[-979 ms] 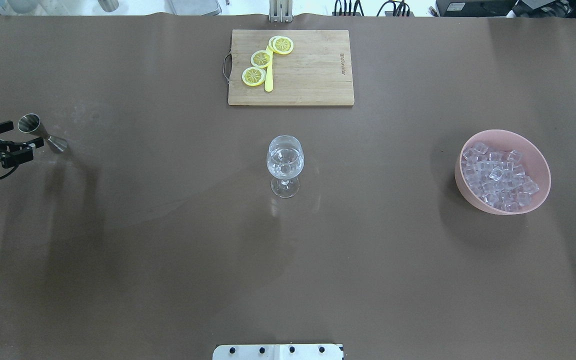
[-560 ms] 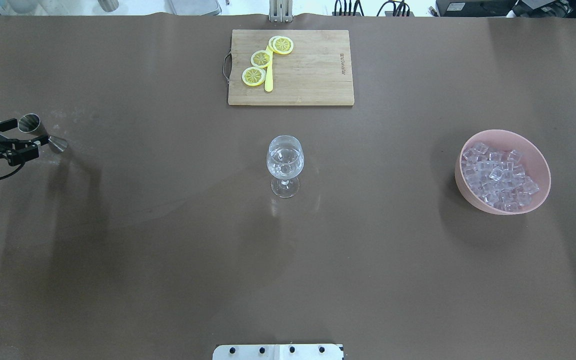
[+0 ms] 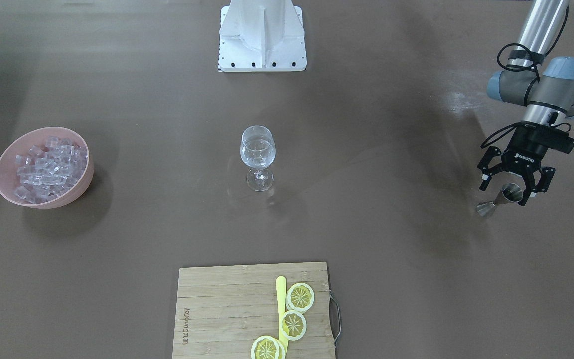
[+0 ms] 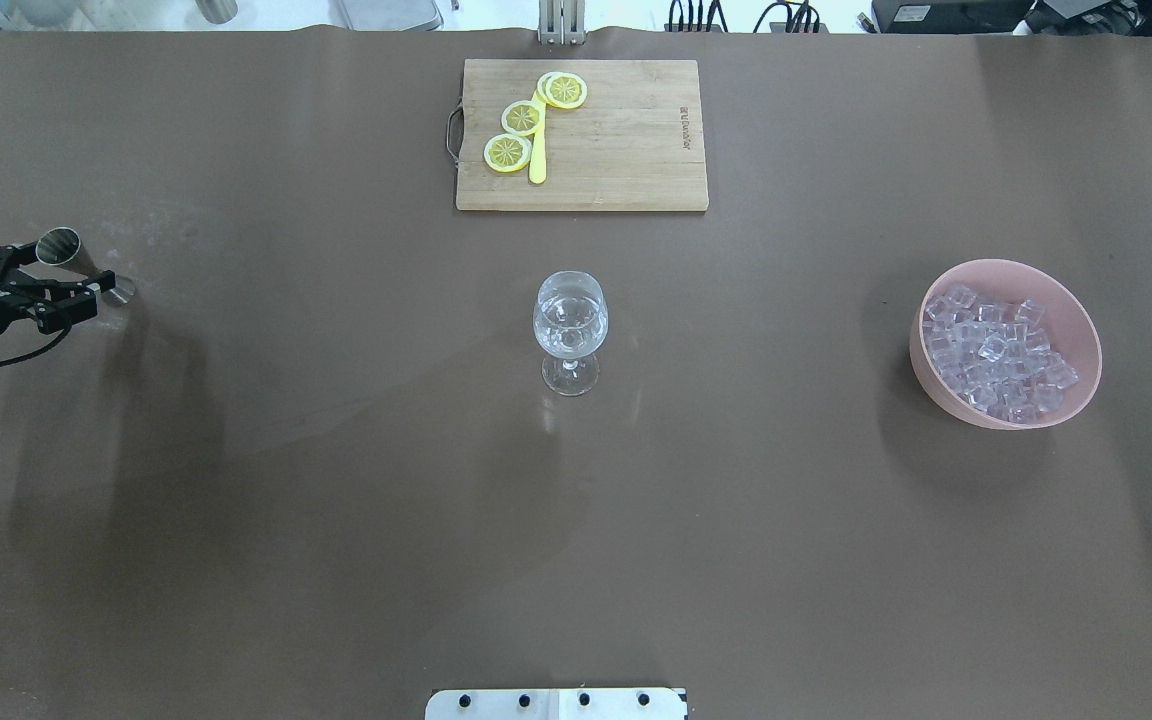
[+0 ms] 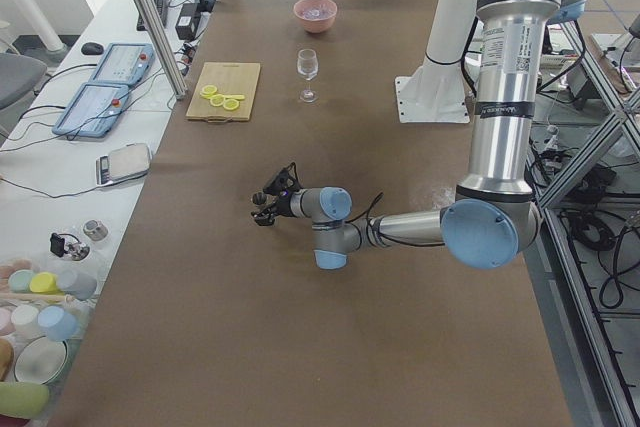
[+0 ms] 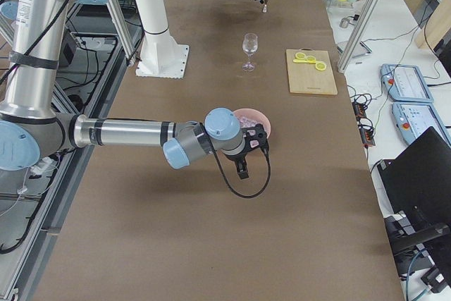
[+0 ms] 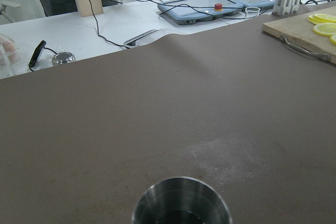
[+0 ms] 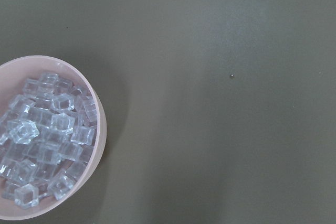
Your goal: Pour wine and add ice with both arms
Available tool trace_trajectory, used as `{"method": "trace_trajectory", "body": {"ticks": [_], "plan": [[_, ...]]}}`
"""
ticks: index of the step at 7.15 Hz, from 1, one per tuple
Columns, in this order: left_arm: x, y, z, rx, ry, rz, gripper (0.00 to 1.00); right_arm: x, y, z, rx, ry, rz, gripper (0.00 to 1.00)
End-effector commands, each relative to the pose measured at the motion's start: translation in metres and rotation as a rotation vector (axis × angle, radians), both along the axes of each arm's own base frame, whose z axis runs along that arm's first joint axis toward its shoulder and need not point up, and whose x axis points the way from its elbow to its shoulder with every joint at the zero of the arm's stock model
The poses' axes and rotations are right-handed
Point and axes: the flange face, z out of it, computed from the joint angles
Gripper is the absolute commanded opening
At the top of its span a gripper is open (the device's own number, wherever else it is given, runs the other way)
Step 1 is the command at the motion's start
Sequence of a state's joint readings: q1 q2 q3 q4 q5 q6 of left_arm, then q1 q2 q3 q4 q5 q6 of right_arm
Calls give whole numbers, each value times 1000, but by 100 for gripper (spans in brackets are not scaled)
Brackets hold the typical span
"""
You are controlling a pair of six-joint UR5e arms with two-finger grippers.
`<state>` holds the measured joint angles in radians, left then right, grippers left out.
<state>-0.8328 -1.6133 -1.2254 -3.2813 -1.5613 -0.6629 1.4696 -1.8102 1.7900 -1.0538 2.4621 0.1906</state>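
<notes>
A steel jigger (image 4: pixel 81 264) stands at the table's left edge; it also shows in the front view (image 3: pixel 501 199) and the left wrist view (image 7: pixel 181 203). I cannot see whether it holds wine. My left gripper (image 4: pixel 48 277) is open, with its fingers on either side of the jigger (image 3: pixel 511 192). A wine glass (image 4: pixel 570 325) stands mid-table and seems to hold some clear liquid. The ice (image 4: pixel 996 350) fills a pink bowl (image 4: pixel 921 365). My right gripper (image 6: pixel 243 167) shows in the exterior right view, just beside the bowl, and at the top edge of the left view; I cannot tell if it is open.
A wooden cutting board (image 4: pixel 626 140) at the far middle holds four lemon slices (image 4: pixel 523 117) and a yellow knife (image 4: pixel 537 160). The white base block (image 3: pixel 262 37) is at the robot's side. The right wrist view shows the ice (image 8: pixel 42 140) at its lower left.
My left gripper has moved toward the jigger, and its open fingers now straddle it. The glass, bowl and board have not moved.
</notes>
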Motion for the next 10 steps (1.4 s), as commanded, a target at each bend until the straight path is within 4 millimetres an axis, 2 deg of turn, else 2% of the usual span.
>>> {"method": "trace_trajectory", "body": {"ticks": [1,5,10], "plan": [[5,-4,7,-11,-14,2,96,0,1,2,-3,2,0,100],[8,-7,1,-2,-4,3,81,0,3,3,1,4,-4,100],[8,-3,11,-17,-15,9,81,1,4,5,-4,6,-1,100]]}}
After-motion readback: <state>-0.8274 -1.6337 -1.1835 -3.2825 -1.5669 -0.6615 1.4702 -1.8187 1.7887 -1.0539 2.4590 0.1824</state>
